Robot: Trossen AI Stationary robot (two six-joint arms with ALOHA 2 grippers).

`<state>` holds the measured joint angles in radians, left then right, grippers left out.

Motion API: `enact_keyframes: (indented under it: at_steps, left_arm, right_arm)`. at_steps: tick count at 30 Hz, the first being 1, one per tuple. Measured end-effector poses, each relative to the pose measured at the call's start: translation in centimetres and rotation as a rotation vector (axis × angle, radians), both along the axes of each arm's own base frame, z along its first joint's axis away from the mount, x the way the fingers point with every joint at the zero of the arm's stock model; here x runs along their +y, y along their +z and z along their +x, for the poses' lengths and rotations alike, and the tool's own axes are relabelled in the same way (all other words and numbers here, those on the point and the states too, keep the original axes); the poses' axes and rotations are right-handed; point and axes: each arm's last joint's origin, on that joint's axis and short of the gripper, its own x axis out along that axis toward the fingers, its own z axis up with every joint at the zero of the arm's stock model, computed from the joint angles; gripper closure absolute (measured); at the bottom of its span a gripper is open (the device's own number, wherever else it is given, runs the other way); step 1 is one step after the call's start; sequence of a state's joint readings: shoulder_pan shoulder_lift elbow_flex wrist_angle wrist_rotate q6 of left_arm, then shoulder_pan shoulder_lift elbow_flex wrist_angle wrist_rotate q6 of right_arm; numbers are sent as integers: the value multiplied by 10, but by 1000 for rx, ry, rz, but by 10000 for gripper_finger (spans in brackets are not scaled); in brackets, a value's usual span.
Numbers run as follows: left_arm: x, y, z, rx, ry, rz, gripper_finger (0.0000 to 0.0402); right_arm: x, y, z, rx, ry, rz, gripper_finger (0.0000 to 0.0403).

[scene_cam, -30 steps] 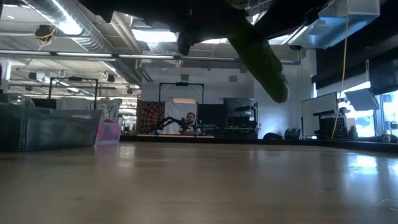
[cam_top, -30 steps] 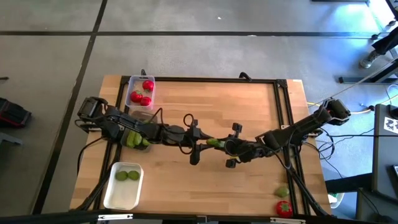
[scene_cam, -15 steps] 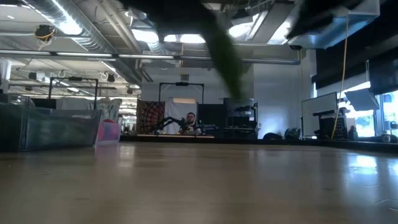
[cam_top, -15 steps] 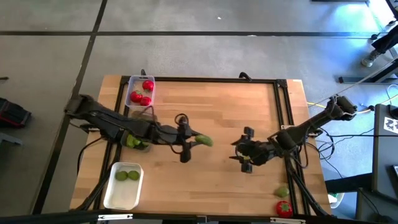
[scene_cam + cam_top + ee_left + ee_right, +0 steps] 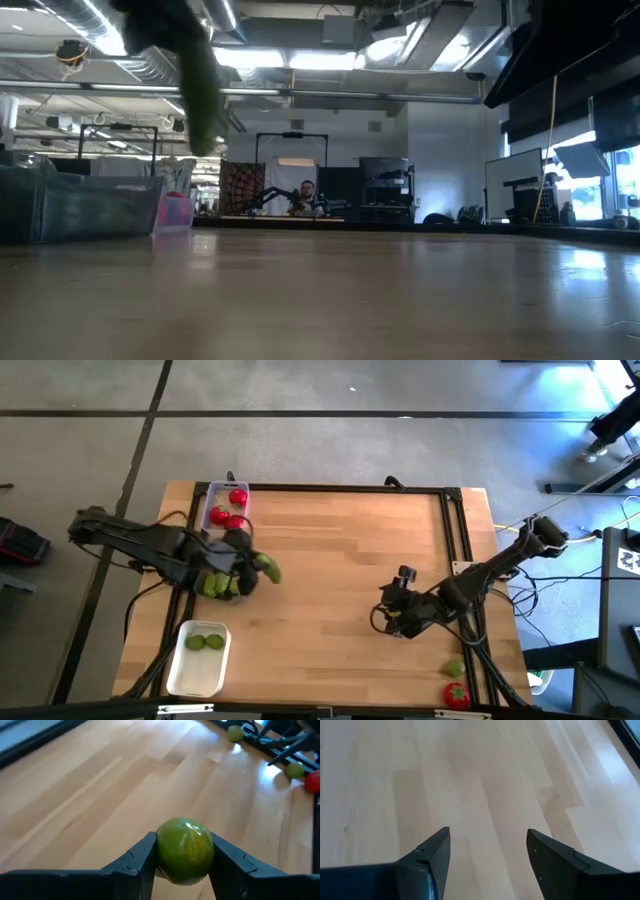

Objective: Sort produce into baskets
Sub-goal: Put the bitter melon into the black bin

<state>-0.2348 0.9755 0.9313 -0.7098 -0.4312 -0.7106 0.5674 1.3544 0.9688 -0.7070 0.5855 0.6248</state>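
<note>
My left gripper (image 5: 250, 566) is shut on a green cucumber (image 5: 265, 568) and holds it above the table's left side, beside a clear basket (image 5: 215, 584) with green pieces in it. The left wrist view looks at the cucumber (image 5: 185, 851) end-on, and the low view shows it hanging aslant (image 5: 200, 85). A second clear basket (image 5: 212, 500) at the far left holds red tomatoes (image 5: 228, 512). A white basket (image 5: 200, 670) at the near left holds two limes (image 5: 204, 643). My right gripper (image 5: 395, 616) stands open and empty over bare wood right of centre (image 5: 487, 847). My left gripper pinches the cucumber between its two fingers (image 5: 142, 857), one on each side of it. The cucumber's free end (image 5: 272, 572) sticks out past the fingers toward the table's right. It is lifted clear of the table and slants downward.
A lime (image 5: 453, 669) and a tomato (image 5: 457, 695) lie at the near right corner, also seen in the left wrist view as a lime (image 5: 295, 769) and a tomato (image 5: 314, 781). The table's middle (image 5: 330, 550) is open wood. A black frame (image 5: 455, 540) borders the table.
At the table's centre both grippers were on the cucumber. My right gripper has let go and drawn back toward the near right. My left gripper has carried the cucumber up and toward the table's left, turning as it went, to beside the clear basket with green pieces.
</note>
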Motion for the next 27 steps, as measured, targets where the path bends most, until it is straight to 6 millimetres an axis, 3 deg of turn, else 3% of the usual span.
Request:
enact_keyframes:
  at_steps: [6, 11, 20, 27]
  left_arm:
    - [11, 13, -47, 75, 83, -131, 261]
    - [18, 8, -73, 216, 201, -200, 261]
    - [17, -22, -72, 381, 222, -233, 261]
    - [22, -28, -69, 394, 273, -179, 260]
  right_arm:
    - [2, -7, 3, 22, 0, -16, 178]
    - [2, -7, 4, 21, -5, -19, 178]
    - [2, -7, 4, 22, -6, -19, 178]
    - [2, -7, 4, 21, -6, -18, 178]
